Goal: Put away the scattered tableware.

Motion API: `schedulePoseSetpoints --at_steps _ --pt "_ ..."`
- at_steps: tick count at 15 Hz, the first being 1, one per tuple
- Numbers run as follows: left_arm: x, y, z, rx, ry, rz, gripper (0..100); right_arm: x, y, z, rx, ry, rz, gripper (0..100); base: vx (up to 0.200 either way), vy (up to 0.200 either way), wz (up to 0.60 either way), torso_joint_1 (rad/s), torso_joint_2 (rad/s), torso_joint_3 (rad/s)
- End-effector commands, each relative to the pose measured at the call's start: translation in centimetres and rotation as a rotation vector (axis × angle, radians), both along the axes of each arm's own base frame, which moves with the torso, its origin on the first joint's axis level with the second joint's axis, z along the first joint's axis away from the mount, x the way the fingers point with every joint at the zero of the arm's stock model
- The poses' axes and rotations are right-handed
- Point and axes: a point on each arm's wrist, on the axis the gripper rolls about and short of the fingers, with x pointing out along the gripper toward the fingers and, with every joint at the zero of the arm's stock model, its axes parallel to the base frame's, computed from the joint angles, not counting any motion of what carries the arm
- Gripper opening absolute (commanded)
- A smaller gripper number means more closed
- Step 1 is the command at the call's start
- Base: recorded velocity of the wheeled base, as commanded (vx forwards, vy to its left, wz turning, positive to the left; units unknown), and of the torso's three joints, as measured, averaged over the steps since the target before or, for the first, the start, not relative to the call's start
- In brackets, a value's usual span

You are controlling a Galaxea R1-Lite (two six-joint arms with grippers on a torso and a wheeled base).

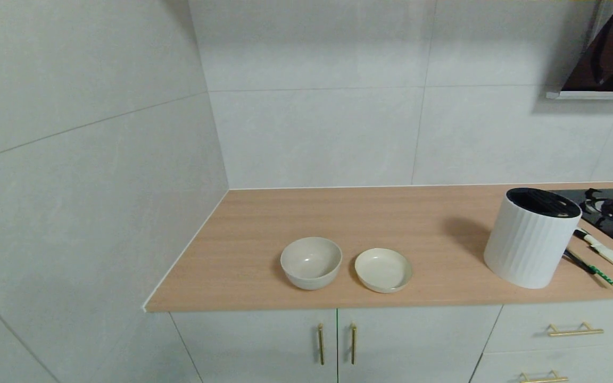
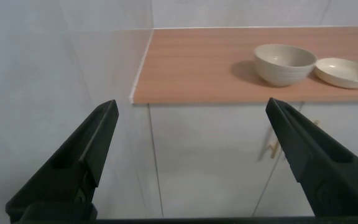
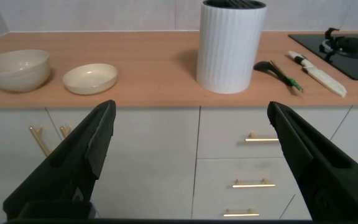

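A cream bowl (image 1: 311, 262) and a shallow cream dish (image 1: 383, 269) sit side by side near the wooden counter's (image 1: 338, 218) front edge. To their right stands a white ribbed utensil holder (image 1: 532, 238) with a black slotted top. Beside it lie a dark utensil with a green-striped handle (image 1: 591, 268) and a white-handled knife (image 1: 612, 258). My left gripper (image 2: 191, 118) is open, held low in front of the cabinets, short of the bowl (image 2: 284, 63) and the dish (image 2: 345, 71). My right gripper (image 3: 191, 118) is open too, below counter height, facing the holder (image 3: 231, 45), dish (image 3: 90, 78) and bowl (image 3: 16, 68).
Tiled walls (image 1: 88, 159) close the counter at the left and back. A gas hob (image 1: 612, 213) sits at the far right under a range hood (image 1: 604, 58). Below are cabinet doors and drawers with gold handles (image 1: 575, 331).
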Motion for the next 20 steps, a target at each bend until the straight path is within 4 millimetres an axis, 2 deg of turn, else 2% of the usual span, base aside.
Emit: schedulePoseSetpoints --at_steps 1,14,20 --pt "0.0 0.0 0.01 0.0 -0.001 0.0 100 0.0 0.0 0.0 0.0 0.0 -0.003 100 0.0 0.0 0.0 0.0 0.0 0.0" --pt "0.0 0.0 0.01 0.0 -0.001 0.0 100 0.0 0.0 0.0 0.0 0.0 0.001 100 0.0 0.0 0.0 -0.004 0.01 0.005" --pt "0.01 0.0 0.01 0.0 0.001 0.0 100 0.0 0.0 0.0 0.0 0.0 -0.001 100 0.0 0.0 0.0 -0.189 0.42 0.228"
